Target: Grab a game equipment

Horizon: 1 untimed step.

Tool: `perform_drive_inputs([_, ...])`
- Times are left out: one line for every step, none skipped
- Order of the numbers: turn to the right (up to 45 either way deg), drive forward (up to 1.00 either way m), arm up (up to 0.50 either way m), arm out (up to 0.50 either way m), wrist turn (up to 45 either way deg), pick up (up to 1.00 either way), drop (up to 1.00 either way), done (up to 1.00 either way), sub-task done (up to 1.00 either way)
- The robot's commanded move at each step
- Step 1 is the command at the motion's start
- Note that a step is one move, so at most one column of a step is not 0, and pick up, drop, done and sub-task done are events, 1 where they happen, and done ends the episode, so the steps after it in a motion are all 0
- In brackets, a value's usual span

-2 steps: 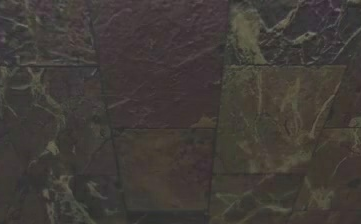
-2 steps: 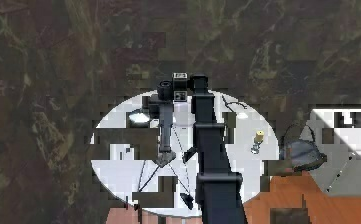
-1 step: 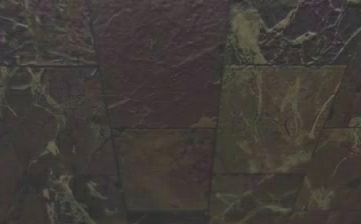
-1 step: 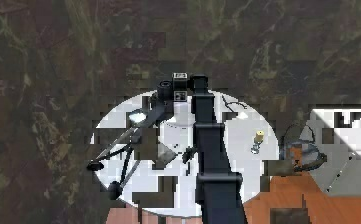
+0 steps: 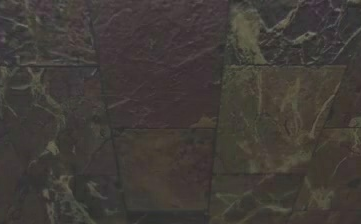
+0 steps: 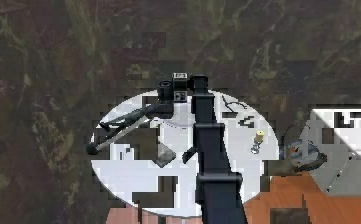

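In the arm side view the dark arm bar (image 6: 214, 160) rises over a round white tabletop (image 6: 118, 175). Its two white marked squares (image 6: 186, 86) stand at the table's far edge. The gripper (image 6: 100, 141) reaches out toward the picture's left, its thin fingers (image 6: 123, 126) lying across the table's left rim. Dark flat shapes (image 6: 165, 154) lie on the tabletop close to it, so I cannot tell whether it holds anything. A small pale upright object (image 6: 256, 142) stands on the table right of the arm. Nothing here has a shape I can name as game equipment.
A white box-like piece (image 6: 343, 145) stands at the arm side view's right, beside the table. A reddish-brown surface (image 6: 298, 195) lies at the bottom right. Dark marbled stone (image 5: 178, 110) spreads across the forward view and lies behind the table (image 6: 68, 50).
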Motion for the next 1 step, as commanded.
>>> perform_drive_inputs([0.0, 0.00, 0.00, 0.00, 45.0, 0.00, 0.00, 0.00, 0.00])
